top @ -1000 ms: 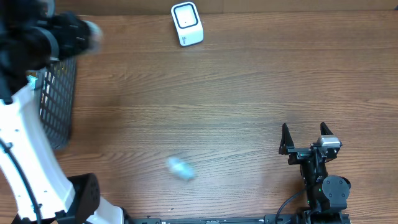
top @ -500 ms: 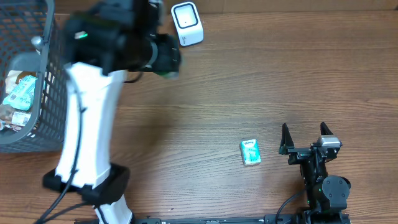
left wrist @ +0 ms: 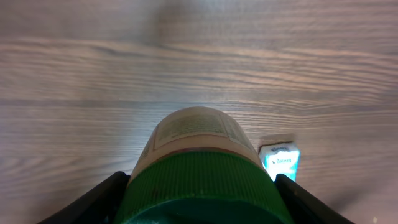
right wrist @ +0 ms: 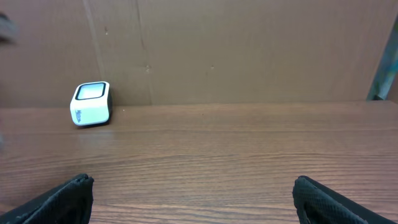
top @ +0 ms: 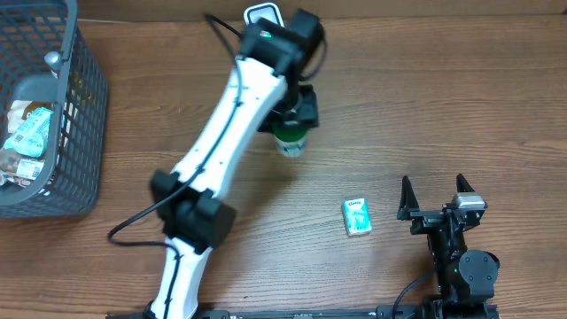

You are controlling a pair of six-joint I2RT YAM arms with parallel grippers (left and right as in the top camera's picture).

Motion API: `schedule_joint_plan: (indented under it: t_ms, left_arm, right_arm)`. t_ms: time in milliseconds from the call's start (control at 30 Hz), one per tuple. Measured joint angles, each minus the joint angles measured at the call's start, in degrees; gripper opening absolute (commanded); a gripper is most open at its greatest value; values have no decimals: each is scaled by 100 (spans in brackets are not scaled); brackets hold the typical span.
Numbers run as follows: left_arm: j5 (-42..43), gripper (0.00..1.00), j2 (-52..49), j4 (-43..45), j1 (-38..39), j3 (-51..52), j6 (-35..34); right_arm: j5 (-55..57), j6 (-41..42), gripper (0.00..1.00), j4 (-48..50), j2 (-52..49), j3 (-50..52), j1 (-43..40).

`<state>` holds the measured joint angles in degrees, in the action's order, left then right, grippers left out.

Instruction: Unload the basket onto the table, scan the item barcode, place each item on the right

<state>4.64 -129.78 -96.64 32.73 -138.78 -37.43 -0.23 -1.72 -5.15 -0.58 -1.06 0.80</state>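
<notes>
- While the green-capped jar (left wrist: 202, 163) hangs above the tabletop (top: 461, 106) in the left tool (top: 292, 120), which pinches it at the cap, its body points down and away from the wrist camera.
- No barcode shows on the label panel facing that camera, so I cannot tell which side carries it.
- To scan well, I judge the arm should turn the jar until the code faces the window of the white scanner (right wrist: 91, 102) at the far edge. It should then hold the jar steady and close in front of the window, and the grip should not be loosened.
- A small teal packet (top: 356, 216) lies just beside the right tool (top: 434, 190), whose fingers are spread wide and hold nothing.
- The wire basket (top: 53, 190) sits at the left edge, with packets in it.
- Compared with a second ago, the left arm has swung from over the basket to mid-table near the scanner.
- The packet, then a blur nearer the middle, has settled, and the right tool has not moved.
</notes>
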Motion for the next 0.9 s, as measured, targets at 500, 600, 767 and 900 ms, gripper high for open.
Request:
schedule_joint_plan:
  t_ms: [500, 600, 767, 900]
  left_arm:
    - [-857, 56, -927, 302, 767, 35, -1749]
    - [-1003, 57, -927, 426, 857, 35, -2068]
    - [-1191, 58, -927, 474, 1029, 44, -2562]
    - [-1329, 59, -927, 549, 1169, 44, -2787]
  right_arm:
    - [0, 0, 100, 2, 0, 0, -2]
    - [0, 0, 100, 2, 0, 0, -2]
    - [2, 2, 100, 0, 0, 0, -2]
    - [0, 0, 100, 0, 0, 0, -2]
